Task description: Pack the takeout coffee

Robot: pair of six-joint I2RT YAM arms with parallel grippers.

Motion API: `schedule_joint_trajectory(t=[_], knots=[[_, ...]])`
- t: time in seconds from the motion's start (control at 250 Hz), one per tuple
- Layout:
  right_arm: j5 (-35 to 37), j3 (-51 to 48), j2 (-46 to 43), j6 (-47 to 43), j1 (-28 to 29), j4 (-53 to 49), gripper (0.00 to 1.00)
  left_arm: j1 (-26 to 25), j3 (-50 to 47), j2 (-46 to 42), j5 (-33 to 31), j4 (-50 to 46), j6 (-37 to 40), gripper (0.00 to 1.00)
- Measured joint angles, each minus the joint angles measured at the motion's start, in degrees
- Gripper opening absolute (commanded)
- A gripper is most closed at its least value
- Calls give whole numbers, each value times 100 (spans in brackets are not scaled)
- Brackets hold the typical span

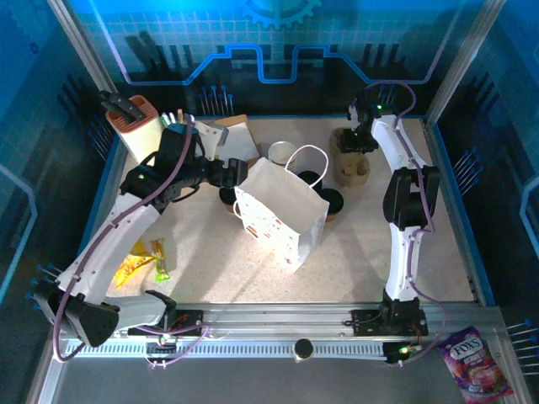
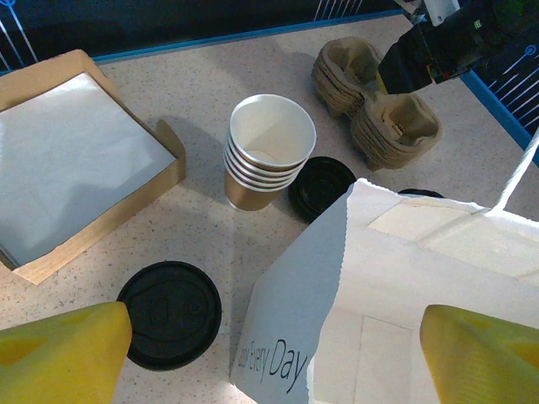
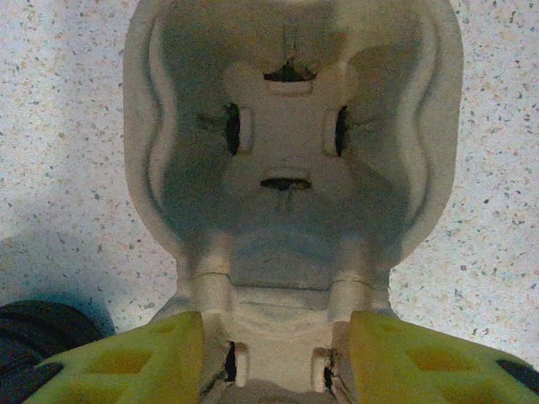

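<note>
Top view: bright, even light from overhead, with a blue cast off the back panels. The white paper bag (image 1: 282,215) is close to blown out. Shadows on the table (image 1: 210,244) are soft and short. The frame rails bow at the edges, which I read as lens distortion.

Left wrist: well lit. The cup stack (image 2: 265,160) is sharp and its shadow falls left. The yellow fingers (image 2: 59,358) of the left gripper (image 2: 274,366) are blurred in the bottom corners.

Right wrist: dim and grainy. The hollow of the pulp carrier (image 3: 290,168) is shaded, with a dark shadow at lower left. The right gripper (image 3: 276,362) is soft.
</note>
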Motion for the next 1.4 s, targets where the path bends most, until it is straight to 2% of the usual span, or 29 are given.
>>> schedule_joint_trajectory(t=[0.623,0.987,1.398], knots=[[20,313,245,-4,0,-221,47,0,-2,7,46,0,2,90],[15,313,269,-4,0,-234,51,0,-13,37,61,0,2,90],[13,389,378,-24,0,-245,50,0,-17,85,109,0,2,90]])
